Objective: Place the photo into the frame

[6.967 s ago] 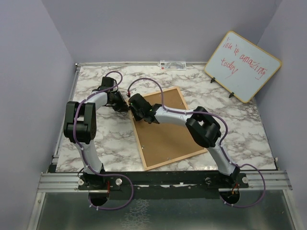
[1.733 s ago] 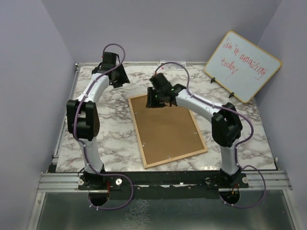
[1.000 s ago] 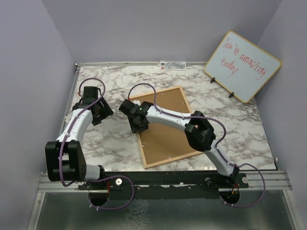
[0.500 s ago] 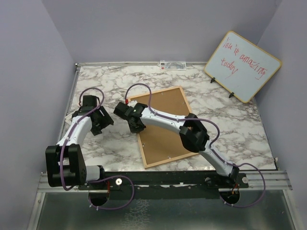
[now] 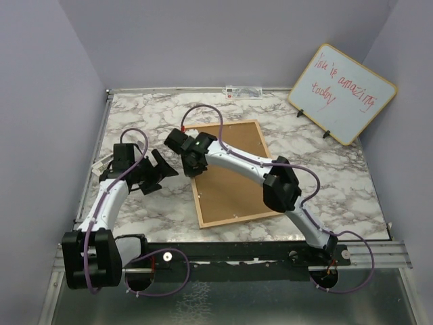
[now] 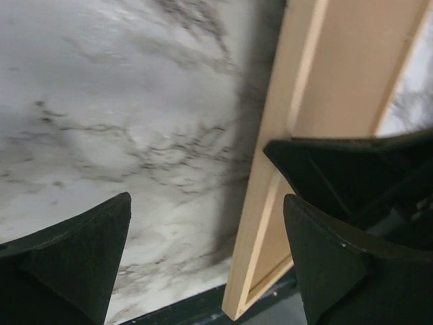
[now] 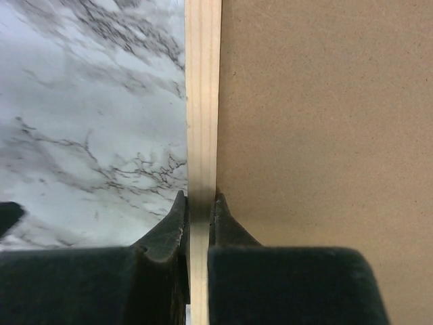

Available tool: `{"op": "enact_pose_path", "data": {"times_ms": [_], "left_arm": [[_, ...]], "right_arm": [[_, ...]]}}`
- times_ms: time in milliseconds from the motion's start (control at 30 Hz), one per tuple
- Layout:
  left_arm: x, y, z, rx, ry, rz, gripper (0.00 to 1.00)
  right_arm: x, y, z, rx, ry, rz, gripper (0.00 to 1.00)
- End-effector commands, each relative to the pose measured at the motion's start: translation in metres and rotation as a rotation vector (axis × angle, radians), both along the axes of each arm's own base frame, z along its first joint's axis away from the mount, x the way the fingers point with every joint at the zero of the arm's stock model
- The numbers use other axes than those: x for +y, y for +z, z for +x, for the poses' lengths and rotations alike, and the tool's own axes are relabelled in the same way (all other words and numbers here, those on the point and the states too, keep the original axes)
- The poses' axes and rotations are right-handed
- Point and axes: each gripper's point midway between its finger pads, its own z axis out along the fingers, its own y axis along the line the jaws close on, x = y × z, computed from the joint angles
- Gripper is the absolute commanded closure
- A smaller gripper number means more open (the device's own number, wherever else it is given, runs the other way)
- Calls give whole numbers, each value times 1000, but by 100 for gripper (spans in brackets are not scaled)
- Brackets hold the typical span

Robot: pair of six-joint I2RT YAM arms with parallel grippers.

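The frame's left side is lifted off the marble table, with its brown backing board point(image 5: 233, 177) facing up. My right gripper point(image 5: 192, 164) is shut on the frame's left wooden rail point(image 7: 202, 101), one finger on the marble side and one over the backing board point(image 7: 318, 122). My left gripper point(image 5: 164, 172) stands wide open just left of that rail, with marble and the rail showing between its fingertips. In the left wrist view the rail point(image 6: 269, 203) runs between the fingers and casts a shadow on the marble. The photo is out of view.
A wood-edged whiteboard point(image 5: 342, 93) with red writing leans at the back right. A small label strip point(image 5: 243, 91) lies at the table's back edge. The arms' black base rail point(image 5: 230, 254) runs along the near edge, and purple walls close in both sides.
My right gripper has closed onto the frame's left rail and the frame has shifted slightly. The left gripper has opened wider and moved up and toward the near edge.
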Motion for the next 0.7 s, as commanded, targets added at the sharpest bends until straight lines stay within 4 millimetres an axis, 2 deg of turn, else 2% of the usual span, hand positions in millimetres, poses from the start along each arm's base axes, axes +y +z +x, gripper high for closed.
{"op": "enact_pose_path", "data": {"times_ms": [0, 67, 233, 333, 467, 567, 667], "left_arm": [[-47, 48, -6, -161, -183, -278, 7], [-59, 58, -10, -192, -210, -330, 7], [-69, 65, -17, -231, -236, -373, 7], [-88, 74, -21, -248, -311, -434, 7], [-106, 86, -13, -273, -345, -455, 10], [-112, 81, -5, -237, -315, -468, 20], [-115, 70, -1, -191, -271, -462, 41]], "right_arm": [[10, 84, 20, -57, 6, 227, 99], [10, 96, 23, -59, 9, 266, 100], [11, 123, 24, -61, 23, 351, 99], [13, 131, 24, -49, 33, 385, 100], [13, 134, 19, -31, 45, 409, 99], [14, 137, 16, -22, 43, 438, 100], [14, 138, 15, -16, 32, 452, 99]]}}
